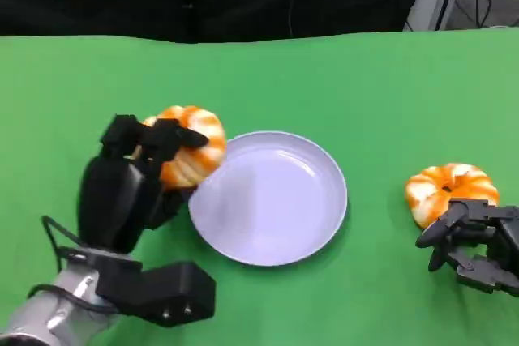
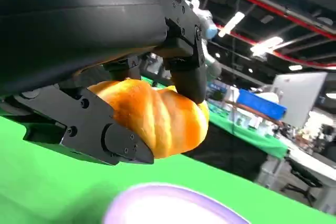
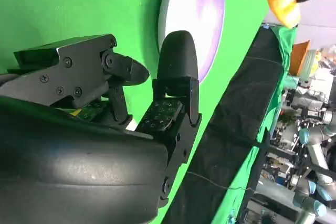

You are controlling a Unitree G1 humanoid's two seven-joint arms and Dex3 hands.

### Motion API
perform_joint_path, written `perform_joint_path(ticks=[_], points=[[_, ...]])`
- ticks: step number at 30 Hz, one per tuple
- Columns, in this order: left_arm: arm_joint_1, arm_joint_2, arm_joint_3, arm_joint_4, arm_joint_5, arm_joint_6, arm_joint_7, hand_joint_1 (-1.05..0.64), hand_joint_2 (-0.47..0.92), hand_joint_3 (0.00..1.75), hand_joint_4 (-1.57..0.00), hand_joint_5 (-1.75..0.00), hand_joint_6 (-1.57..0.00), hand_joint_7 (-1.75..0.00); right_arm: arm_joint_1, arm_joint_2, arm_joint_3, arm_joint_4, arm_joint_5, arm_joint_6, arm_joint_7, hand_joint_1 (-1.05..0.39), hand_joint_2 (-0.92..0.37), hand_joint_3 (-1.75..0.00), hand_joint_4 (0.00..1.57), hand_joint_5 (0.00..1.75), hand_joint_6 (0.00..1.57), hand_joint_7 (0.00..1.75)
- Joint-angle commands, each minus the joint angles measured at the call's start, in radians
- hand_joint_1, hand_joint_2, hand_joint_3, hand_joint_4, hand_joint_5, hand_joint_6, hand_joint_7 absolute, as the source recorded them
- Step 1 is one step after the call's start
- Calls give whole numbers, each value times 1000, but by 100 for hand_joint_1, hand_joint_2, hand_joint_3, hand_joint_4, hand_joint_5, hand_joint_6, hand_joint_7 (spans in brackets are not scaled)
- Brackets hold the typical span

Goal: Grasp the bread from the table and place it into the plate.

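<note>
While our left hand (image 1: 134,180) grips one bread (image 1: 188,147) with its fingers (image 2: 186,72) curled over the top and a lower finger pressed beneath, the loaf hangs lifted just beside the plate's (image 1: 268,198) left rim. Our right hand (image 1: 478,241) rests well to the right of the plate with fingers apart, holding nothing, just in front of a second bread (image 1: 450,188) lying on the green table (image 1: 324,79).

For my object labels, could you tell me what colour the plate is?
The plate is pale lavender, plain with no pattern; the head view shows it best.
</note>
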Motion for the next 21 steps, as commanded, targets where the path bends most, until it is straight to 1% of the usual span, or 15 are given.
perform_joint_path(ticks=[1,3,7,11,18,21], points=[[-6,-23,-12,-9,0,-6,-26,0,92,31,-47,-152,-57,-123,8,-8,0,4,-2,1,-8,4,-85,-58,87,135,96,90],[-10,-45,-18,-5,-3,-4,-38,1,92,31,-47,-153,-56,-126,9,-8,2,3,-7,-4,-16,5,-85,-57,87,135,97,90],[-16,-69,-26,0,3,2,-55,1,92,31,-48,-152,-55,-125,11,-5,2,1,-6,-4,-16,5,-85,-58,87,135,97,90],[-23,-90,-38,7,1,6,-81,0,92,32,-44,-160,-53,-126,12,-2,1,1,-4,-3,-13,5,-85,-58,87,135,96,90],[-58,-142,-55,70,-5,-4,-102,-2,92,35,-42,-162,-53,-128,13,-4,2,-1,-12,-9,-25,4,-85,-58,87,135,96,91],[-72,-161,-65,93,2,-5,-96,-1,92,32,-39,-168,-53,-128,14,-5,3,-2,-16,-10,-30,4,-84,-59,88,135,96,91]])
